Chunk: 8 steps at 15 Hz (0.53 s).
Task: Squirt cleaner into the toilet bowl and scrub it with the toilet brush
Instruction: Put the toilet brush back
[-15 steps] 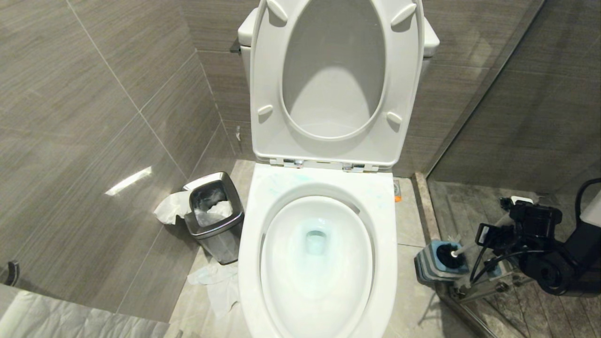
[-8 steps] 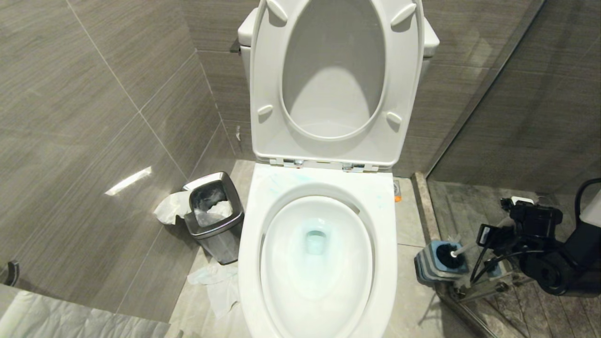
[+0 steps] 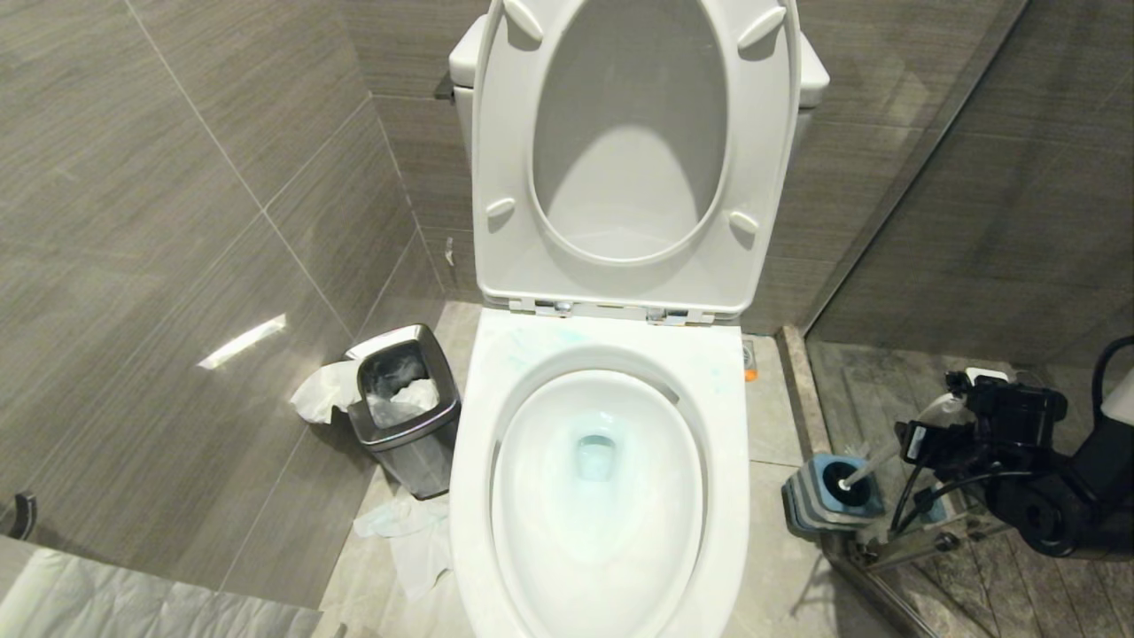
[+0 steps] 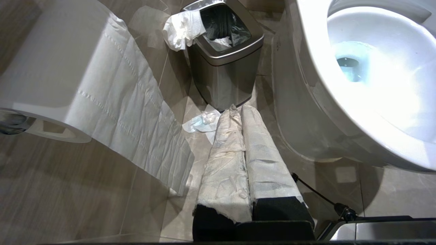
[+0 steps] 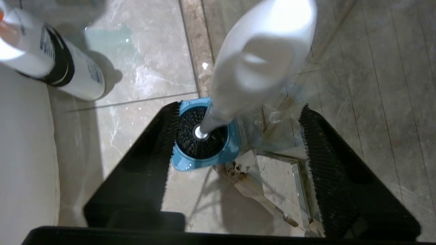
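The toilet bowl [image 3: 467, 478] stands open with its seat and lid raised. Pale teal cleaner tints the water [image 3: 596, 456] [image 4: 351, 64] and streaks the back rim [image 3: 532, 341]. The toilet brush [image 3: 873, 465] sits to the bowl's right, its black head in the blue-topped holder [image 3: 828, 505] [image 5: 204, 160] and its white handle [image 5: 262, 58] leaning up. My right gripper [image 3: 926, 443] [image 5: 238, 107] is open around the handle, and neither finger grips it. My left gripper [image 4: 236, 109], its fingers wrapped in white paper, hangs shut and empty low beside the bowl [image 4: 316, 68].
A steel waste bin [image 3: 407, 408] with tissue hanging out stands left of the toilet, and crumpled tissue [image 3: 407, 540] lies on the floor. A white black-labelled bottle [image 5: 68, 71] stands by the holder. A glass door edge with its hinge [image 3: 886, 549] runs to the right of the holder. A paper roll [image 4: 68, 78] hangs near the left arm.
My right gripper has opened and let go of the brush handle. The handle now leans free in the holder. The left arm has not moved.
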### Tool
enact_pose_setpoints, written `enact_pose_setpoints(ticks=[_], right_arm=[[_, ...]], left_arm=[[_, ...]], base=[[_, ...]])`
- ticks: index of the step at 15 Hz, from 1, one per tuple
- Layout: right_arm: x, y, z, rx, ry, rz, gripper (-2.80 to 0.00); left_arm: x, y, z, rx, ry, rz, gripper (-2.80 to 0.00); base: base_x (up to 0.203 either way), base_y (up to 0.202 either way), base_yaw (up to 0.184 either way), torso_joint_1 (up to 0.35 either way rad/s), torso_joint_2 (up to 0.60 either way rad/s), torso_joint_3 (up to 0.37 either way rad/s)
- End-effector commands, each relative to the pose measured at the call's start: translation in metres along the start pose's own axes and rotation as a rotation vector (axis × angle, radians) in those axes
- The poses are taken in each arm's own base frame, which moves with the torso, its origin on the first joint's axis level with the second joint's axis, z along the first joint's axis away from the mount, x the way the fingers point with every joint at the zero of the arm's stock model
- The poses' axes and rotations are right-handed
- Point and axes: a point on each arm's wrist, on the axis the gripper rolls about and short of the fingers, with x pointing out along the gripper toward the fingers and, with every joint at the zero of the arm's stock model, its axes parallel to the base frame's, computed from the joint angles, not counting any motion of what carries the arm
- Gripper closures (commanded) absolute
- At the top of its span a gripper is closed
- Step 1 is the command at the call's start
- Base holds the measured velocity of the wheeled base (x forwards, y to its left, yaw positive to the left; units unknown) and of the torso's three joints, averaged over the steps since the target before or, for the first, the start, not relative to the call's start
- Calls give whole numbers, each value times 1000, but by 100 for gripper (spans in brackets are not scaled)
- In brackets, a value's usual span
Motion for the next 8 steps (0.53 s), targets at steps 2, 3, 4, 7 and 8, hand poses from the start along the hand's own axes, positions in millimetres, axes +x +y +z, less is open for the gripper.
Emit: enact_pose_setpoints(ticks=[2, 3, 4, 7, 8], right_arm=[[-5, -1, 3, -1, -10, 16, -280], [-8, -1, 7, 2, -22, 21, -280], [-11, -1, 11, 5, -34, 30, -280], [-27, -4, 21, -6, -55, 64, -280], [-33, -5, 21, -21, -54, 74, -280]], left_arm=[[0, 0, 0, 0, 2, 1, 0], [0, 0, 0, 0, 0, 1, 0], [0, 0, 0, 0, 2, 1, 0], [0, 0, 0, 0, 2, 1, 0], [0, 0, 0, 0, 2, 1, 0]], base=[[0, 0, 0, 0, 0, 0], [0, 0, 0, 0, 0, 0], [0, 0, 0, 0, 0, 0], [0, 0, 0, 0, 0, 0], [0, 0, 0, 0, 0, 0]])
